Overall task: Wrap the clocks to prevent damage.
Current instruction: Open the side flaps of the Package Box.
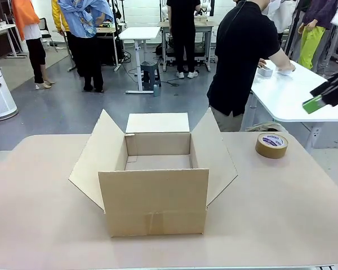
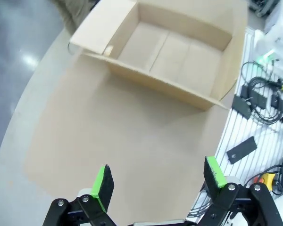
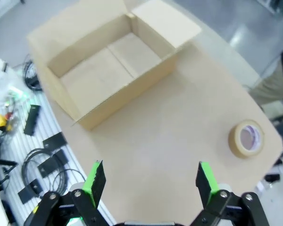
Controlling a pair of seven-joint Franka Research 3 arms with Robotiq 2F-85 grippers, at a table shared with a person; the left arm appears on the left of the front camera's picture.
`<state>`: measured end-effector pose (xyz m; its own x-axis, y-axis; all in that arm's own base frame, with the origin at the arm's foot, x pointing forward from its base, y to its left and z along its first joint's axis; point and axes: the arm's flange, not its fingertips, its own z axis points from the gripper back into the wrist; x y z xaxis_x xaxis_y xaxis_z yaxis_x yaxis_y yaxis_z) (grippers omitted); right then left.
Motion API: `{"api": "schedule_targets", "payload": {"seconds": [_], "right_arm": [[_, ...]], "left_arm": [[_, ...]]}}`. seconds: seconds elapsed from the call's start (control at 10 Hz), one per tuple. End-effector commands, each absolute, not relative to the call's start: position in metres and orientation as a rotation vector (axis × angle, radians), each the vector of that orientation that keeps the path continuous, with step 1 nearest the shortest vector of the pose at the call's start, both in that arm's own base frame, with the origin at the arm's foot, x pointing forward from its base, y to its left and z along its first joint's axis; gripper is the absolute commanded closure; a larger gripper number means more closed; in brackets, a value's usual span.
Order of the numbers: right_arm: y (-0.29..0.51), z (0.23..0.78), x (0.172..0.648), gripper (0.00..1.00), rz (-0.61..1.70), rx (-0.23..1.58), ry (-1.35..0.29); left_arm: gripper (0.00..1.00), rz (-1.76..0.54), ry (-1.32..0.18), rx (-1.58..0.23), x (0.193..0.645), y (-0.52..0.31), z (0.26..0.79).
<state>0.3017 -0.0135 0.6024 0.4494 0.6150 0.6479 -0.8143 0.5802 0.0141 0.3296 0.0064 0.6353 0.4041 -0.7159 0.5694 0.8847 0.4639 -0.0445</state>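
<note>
The left gripper (image 2: 158, 176) and the right gripper (image 3: 150, 178) are hanging above the table (image 1: 281, 214) with their fingers spread wide, holding nothing, while the open cardboard box (image 1: 153, 202) is sitting in the middle and the tape roll (image 1: 271, 145) is lying off to its right.

Floor (image 1: 62, 107): grey, smooth, glossy (pale glints of overhead light show in the left wrist view). Table (image 1: 281, 214): beige top, rounded corners. White table (image 1: 296, 98): just beyond it, at the right. White desk (image 1: 139, 32): farther back, centre, on a pedestal leg. Dark stool (image 1: 150, 73): beside that desk.
</note>
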Motion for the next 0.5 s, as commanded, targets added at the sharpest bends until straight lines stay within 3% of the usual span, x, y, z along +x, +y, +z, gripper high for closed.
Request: {"api": "schedule_targets", "payload": {"seconds": [0.0, 0.4], "right_arm": [[-0.029, 0.601, 0.299, 0.00, 0.936, 0.433, -0.668], [-0.045, 0.588, 0.301, 0.00, 0.924, 0.492, -0.724]], "left_arm": [[0.00, -1.097, -0.585, -0.475, 0.327, 0.026, 0.629], [0.00, -1.178, -0.800, -0.494, 0.316, 0.049, 0.596]]}}
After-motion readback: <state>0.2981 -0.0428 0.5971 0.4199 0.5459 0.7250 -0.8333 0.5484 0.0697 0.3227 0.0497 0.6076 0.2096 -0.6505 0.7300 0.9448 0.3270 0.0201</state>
